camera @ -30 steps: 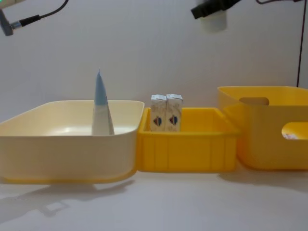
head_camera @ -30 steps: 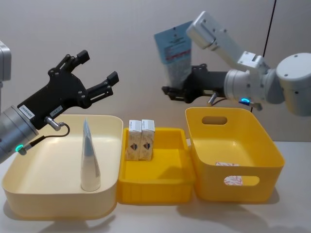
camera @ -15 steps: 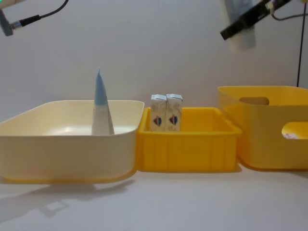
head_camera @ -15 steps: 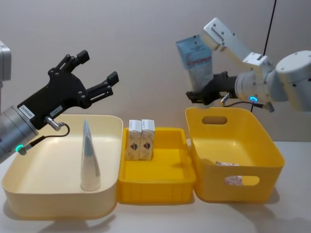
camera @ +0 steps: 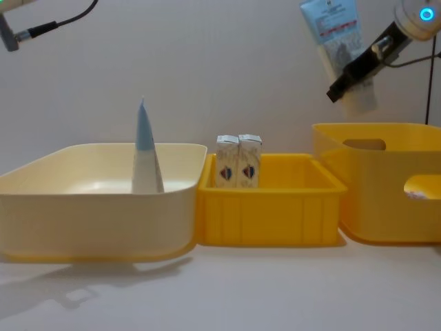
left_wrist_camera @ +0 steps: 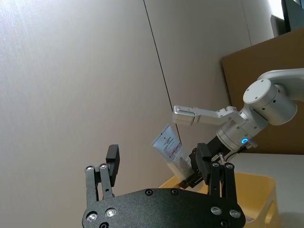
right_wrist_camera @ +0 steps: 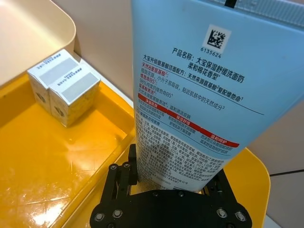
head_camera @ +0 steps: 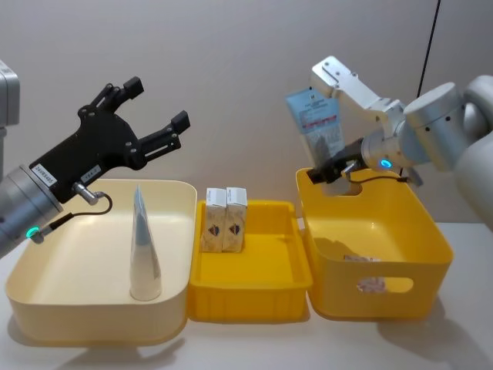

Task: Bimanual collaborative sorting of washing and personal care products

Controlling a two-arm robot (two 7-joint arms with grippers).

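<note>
A light-blue squeeze tube (head_camera: 314, 117) hangs tilted over the back left corner of the deep yellow basket (head_camera: 431, 239), with my right gripper (head_camera: 333, 168) shut on its whitish base. The right wrist view shows the same tube (right_wrist_camera: 199, 95) with its printed label, clamped in the right gripper (right_wrist_camera: 171, 186). A second tube (head_camera: 144, 247) stands upright in the cream tub (head_camera: 46, 301). Two cream-white cartons (head_camera: 224, 220) stand side by side at the back left of the shallow yellow tray (head_camera: 254, 304). My left gripper (head_camera: 158, 104) is open, high above the cream tub's back.
The three containers stand in a row, touching: cream tub (camera: 96, 207) on the left, yellow tray (camera: 269, 214) in the middle, basket (camera: 386, 200) on the right. A white packet with red print (head_camera: 360, 262) lies on the basket's floor. A bare wall stands behind.
My right arm carried the tube to the right and downward, from above the tray's back edge to the basket's back left corner. The left arm stayed still.
</note>
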